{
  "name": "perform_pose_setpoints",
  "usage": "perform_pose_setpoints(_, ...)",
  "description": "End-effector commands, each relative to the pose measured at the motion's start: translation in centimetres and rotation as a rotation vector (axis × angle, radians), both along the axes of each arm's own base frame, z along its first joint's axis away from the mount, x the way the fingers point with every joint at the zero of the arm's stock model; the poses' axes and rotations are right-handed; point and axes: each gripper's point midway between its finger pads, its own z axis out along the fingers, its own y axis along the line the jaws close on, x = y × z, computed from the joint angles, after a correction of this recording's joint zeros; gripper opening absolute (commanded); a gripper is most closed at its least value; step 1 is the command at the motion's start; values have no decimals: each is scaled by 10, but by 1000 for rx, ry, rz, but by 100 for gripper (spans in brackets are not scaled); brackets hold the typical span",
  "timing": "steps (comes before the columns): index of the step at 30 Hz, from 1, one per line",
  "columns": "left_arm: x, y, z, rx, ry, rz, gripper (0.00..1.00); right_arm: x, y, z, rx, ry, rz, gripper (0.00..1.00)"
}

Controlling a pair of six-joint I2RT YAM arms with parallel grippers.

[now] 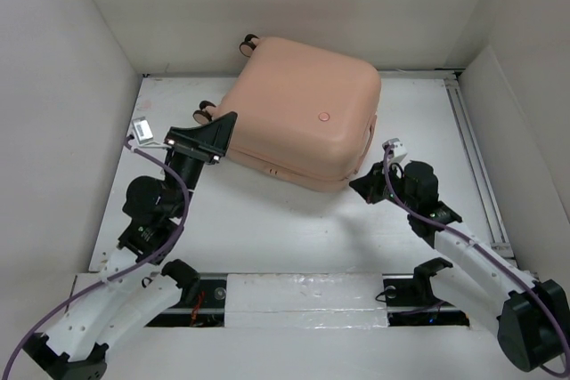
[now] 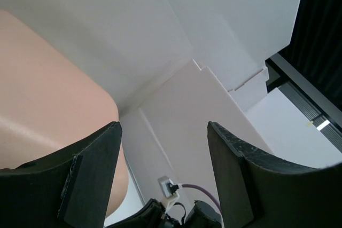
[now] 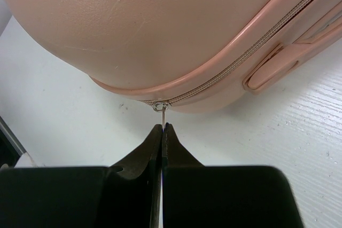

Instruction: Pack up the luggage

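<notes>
The luggage (image 1: 303,109) lies flat with its lid down at 12 o'clock on the table (image 1: 267,238). It sits skewed, with the wheels (image 1: 248,42) at its 10–11 o'clock end.

We read the step as zipping. The right claw (image 3: 162,131) is clenched on the zipper pull (image 3: 161,108) at the shell's 5 o'clock corner, near the recessed side handle (image 3: 271,69). The teeth look meshed on the handle side of the slider. On the other side we can't tell whether the seam is meshed.

The left claw (image 1: 218,135) is released, jaws wide with nothing between them. It hovers by the shell's 9 o'clock side, so we don't take it as a brace.

Next move, our call: drag the pull along the seam and round the curved corner, with the tab in line with the track. The tab is thin and pinched at the very tips, so slip is the main risk. The shell looks light and the table smooth, so the case may slide or turn unless the left side is held.

The table is white and matte, with a faint grain in the right wrist view. A rail (image 1: 472,157) runs along its 3 o'clock edge. A white strip (image 1: 303,295) lies at 6 o'clock between the arm bases. White walls (image 1: 285,6) close off 9, 12 and 3 o'clock.
</notes>
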Motion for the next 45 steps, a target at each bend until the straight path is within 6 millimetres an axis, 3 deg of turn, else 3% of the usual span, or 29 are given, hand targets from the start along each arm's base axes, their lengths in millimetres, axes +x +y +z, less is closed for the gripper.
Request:
perform_pose_setpoints(1,-17,6,21,-31,-97,-18,61,15,-2,32,8,-103,-20,0)
perform_pose_setpoints(6,-23,4,36,-18,-133,-34,63,14,-1,29,7,-92,-12,0)
perform_pose_setpoints(9,-21,1,27,-17,-122,-47,63,14,-1,29,7,-92,-12,0)
perform_pose_setpoints(15,-28,-4,32,-20,-161,-83,63,13,2,27,4,-83,-2,0)
perform_pose_setpoints(20,-17,-6,15,15,-123,-60,63,9,9,23,1,-72,22,0)
perform_pose_setpoints(23,4,14,-12,32,-57,98,62,9,13,24,-3,-72,29,0)
perform_pose_setpoints(24,16,18,-29,51,3,148,64,9,13,24,-3,-72,29,0)
perform_pose_setpoints(25,29,31,-43,52,68,248,70,9,14,23,-6,-73,28,0)
perform_pose_setpoints(27,58,32,-89,147,212,333,80,8,16,23,-8,-74,27,0)
perform_pose_setpoints(28,67,34,-97,165,249,356,85,8,17,26,-2,-78,21,0)
perform_pose_setpoints(29,90,43,-127,211,331,397,93,9,15,26,-6,-80,9,0)
perform_pose_setpoints(32,122,65,-155,190,422,415,100,5,16,28,0,-91,18,0)
perform_pose_setpoints(33,138,84,-169,169,461,412,100,3,15,25,-1,-89,18,0)
perform_pose_setpoints(36,149,109,-179,83,462,385,100,-1,17,35,14,-120,26,0)
perform_pose_setpoints(37,154,125,-181,40,472,423,100,-1,17,36,14,-120,26,0)
perform_pose_setpoints(39,159,133,-178,32,467,459,100,-4,20,36,17,-119,44,0)
perform_pose_setpoints(40,162,133,-186,25,489,457,100,-4,20,36,17,-119,44,0)
perform_pose_setpoints(41,167,135,-177,2,463,453,100,-6,23,36,18,-119,53,0)
perform_pose_setpoints(44,179,130,-184,-10,487,412,100,-5,23,33,14,-110,54,0)
perform_pose_setpoints(45,185,130,-178,-35,485,392,100,-5,23,33,14,-110,54,0)
